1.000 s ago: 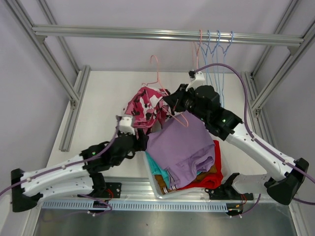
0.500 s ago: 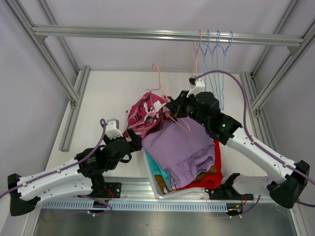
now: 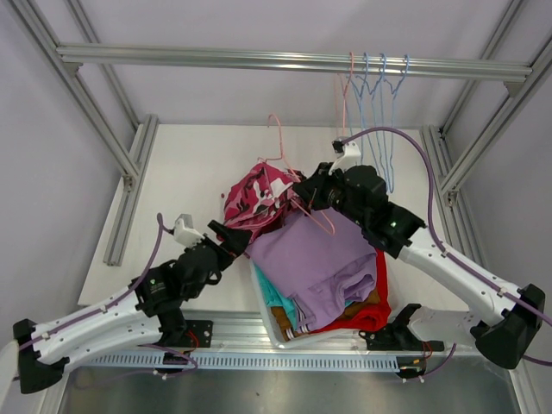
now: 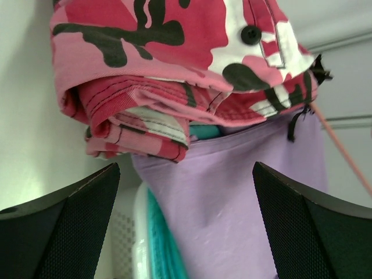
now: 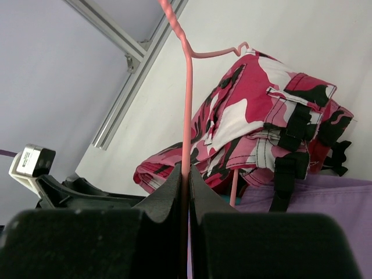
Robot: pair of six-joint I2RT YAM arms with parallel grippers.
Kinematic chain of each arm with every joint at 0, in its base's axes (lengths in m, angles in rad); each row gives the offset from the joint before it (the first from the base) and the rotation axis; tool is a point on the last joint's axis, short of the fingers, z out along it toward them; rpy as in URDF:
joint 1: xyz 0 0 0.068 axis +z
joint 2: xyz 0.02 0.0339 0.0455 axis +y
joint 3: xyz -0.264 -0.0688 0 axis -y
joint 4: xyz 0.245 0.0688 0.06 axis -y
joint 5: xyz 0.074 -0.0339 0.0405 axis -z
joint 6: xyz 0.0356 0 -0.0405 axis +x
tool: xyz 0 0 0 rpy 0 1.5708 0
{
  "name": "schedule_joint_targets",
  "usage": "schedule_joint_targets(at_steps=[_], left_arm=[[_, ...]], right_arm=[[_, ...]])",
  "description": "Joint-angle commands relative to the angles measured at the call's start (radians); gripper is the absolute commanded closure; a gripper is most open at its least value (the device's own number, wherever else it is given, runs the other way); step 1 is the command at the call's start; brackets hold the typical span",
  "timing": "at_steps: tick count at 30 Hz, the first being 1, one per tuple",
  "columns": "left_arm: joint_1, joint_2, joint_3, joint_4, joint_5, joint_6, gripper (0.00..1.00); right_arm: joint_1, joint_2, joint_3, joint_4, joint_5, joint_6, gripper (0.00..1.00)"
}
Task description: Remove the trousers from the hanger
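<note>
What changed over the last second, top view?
The left gripper opened, apparently letting go of the pink camouflage trousers, and drew back toward its base. The trousers sank into a tighter heap at the far edge of the lilac trousers. The right gripper shifted slightly but stays shut on the pink hanger. The hangers on the rail are unchanged.

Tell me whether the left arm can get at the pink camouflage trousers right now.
Probably yes. The left tool is open and faces the pink camouflage trousers, with nothing between them. The right tool, shut on the pink hanger, is on their far side.
</note>
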Motion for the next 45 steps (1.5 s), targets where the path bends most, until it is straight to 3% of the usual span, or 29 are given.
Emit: schedule_joint_targets(at_steps=[1,6,13,17,26,38,45], left_arm=[[0.050,0.066,0.024,0.097,0.038,-0.116,0.01],[0.061,0.138,0.075,-0.006,0.004,-0.240,0.00],[0.126,0.149,0.014,0.022,0.002,-0.340,0.01],[0.146,0.147,-0.023,0.118,-0.022,-0.363,0.01],[0.201,0.304,0.011,0.152,-0.017,-0.475,0.01],[0.287,0.403,0.089,0.239,-0.041,-0.426,0.01],[0.296,0.516,0.116,0.342,0.027,-0.397,0.00]], right_arm=[[-0.006,-0.056,0.013,0.112,-0.014,-0.033,1.00],[-0.018,-0.073,0.002,0.103,-0.024,-0.047,1.00],[-0.029,-0.088,-0.032,0.116,-0.050,-0.053,1.00],[-0.032,-0.093,-0.058,0.123,-0.080,-0.055,1.00],[-0.038,-0.126,-0.090,0.122,-0.117,-0.064,1.00],[-0.059,-0.145,-0.104,0.105,-0.151,-0.090,1.00],[-0.084,-0.139,-0.115,0.105,-0.169,-0.096,1.00]])
